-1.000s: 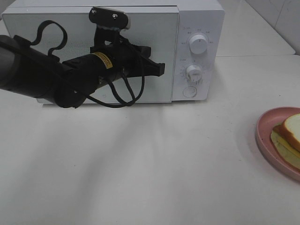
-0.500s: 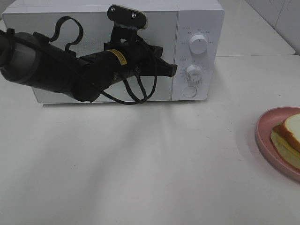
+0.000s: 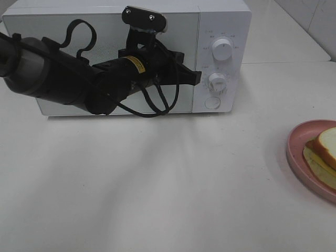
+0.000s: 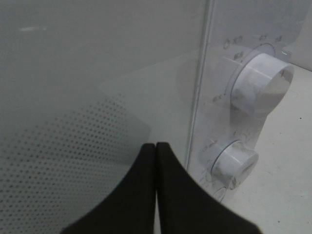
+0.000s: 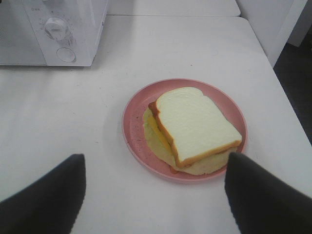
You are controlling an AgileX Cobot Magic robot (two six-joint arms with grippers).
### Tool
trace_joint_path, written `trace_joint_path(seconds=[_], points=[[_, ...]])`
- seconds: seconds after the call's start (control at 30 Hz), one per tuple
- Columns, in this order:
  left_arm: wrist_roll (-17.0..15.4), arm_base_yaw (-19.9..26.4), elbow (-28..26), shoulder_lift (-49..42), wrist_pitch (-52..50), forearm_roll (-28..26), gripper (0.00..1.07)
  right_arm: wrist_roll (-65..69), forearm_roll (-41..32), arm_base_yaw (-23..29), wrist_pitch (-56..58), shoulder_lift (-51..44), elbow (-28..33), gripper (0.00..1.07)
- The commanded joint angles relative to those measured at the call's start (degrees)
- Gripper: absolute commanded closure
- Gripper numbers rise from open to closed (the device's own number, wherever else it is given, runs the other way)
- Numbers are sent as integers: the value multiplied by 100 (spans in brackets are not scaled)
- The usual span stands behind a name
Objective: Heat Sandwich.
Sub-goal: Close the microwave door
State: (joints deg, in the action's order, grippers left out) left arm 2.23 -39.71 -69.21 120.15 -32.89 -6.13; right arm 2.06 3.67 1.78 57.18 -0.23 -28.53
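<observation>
The left pincer (image 4: 155, 146), pinched shut and empty, sits against the microwave (image 3: 223, 21) door; misjudging the seam, it may skid off without opening it. The right pincer (image 5: 155, 195) hangs wide above the sandwich (image 5: 195, 129).

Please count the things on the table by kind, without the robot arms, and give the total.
microwave: 1
pink plate: 1
sandwich: 1
Total: 3

Sandwich (image 5: 195, 129), white bread, tan crust, yellow filling, lying flat on pink plate (image 5: 134, 131)
</observation>
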Motion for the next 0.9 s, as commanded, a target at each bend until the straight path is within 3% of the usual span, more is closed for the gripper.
trace_joint_path(seconds=[0.03,0.3,0.7,0.87,0.9], points=[[-17,155,-160,0,-413,-516,107,34,40,-40,-23,-155,6,31],[-17,115,86,-275,-344,-504,107,34,40,-40,-23,-155,6,31],[-17,6,1421,-1553,264,-378,107,34,40,-40,-23,-155,6,31],[-40,-17,1742,-2057,1197,-378,106,34,40,-40,-23,-155,6,31],[-40,-17,1782,-2160,1478,-378,101,34,40,-40,-23,-155,6,31]])
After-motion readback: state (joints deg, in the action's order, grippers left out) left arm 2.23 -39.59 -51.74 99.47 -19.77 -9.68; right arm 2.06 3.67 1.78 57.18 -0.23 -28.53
